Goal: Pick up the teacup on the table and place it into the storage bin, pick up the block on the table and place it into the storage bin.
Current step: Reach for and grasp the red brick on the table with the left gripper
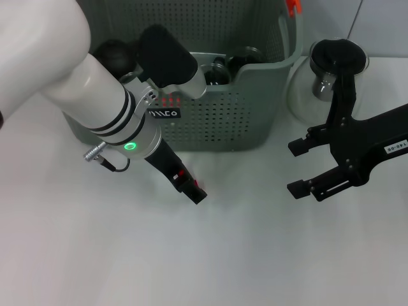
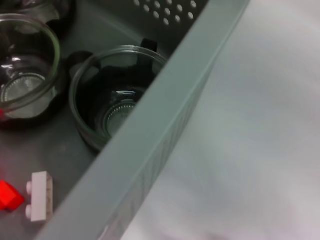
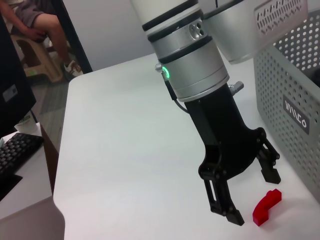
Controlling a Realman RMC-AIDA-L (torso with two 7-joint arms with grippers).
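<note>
Beside the storage bin (image 1: 255,108), left tool (image 3: 252,197) open.

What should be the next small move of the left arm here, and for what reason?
Probably lower the left end effector straight down around the red block and then close. Its fingers stand open just above the table, the block lies between the fingertips, ungrasped, in front of the storage bin. The right end effector waits aside.

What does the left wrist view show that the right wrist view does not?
Only the left wrist view shows the bin's inside: a glass teacup, a white block and a red block. Only the right wrist view shows the left tool, open over a red arch block on the table. Both show the storage bin.
</note>
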